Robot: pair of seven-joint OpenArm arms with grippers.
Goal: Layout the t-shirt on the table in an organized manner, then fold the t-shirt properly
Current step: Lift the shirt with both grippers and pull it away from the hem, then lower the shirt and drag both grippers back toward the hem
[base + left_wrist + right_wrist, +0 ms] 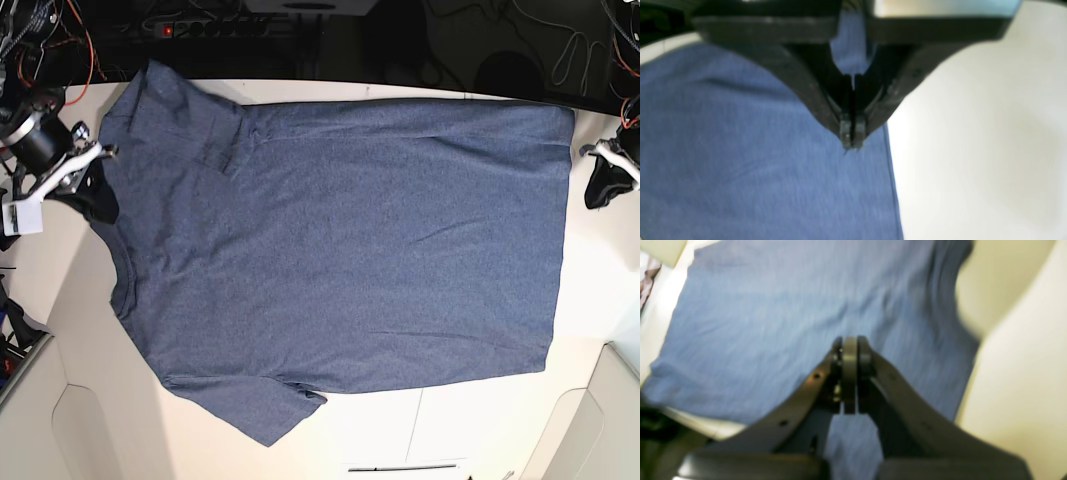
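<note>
The t-shirt [340,250] is lying spread flat across the table [470,420], plain side up, collar toward the base view's left and hem toward its right; no lettering is showing. One sleeve is reaching toward the top left corner, the other is pointing down toward the near edge, and a small crease is sitting near the upper shoulder.

The left tool [852,138] is hovering just inside the hem edge with its tips pressed together, and no cloth is visibly pinched between them. The right tool [849,350] is hanging over the collar end, also pressed together, apparently pinching nothing, though blur is making that hard to confirm.

The layout is looking nearly done, so folding is probably next. The risks are lying in the grasp: tips closing on only the top layer would be lifting half the shirt and bunching the rest; uneven pulls from the two ends would be skewing the fold; and the upper sleeve, sitting close to the table's far edge, could be sliding off and dragging the cloth.
</note>
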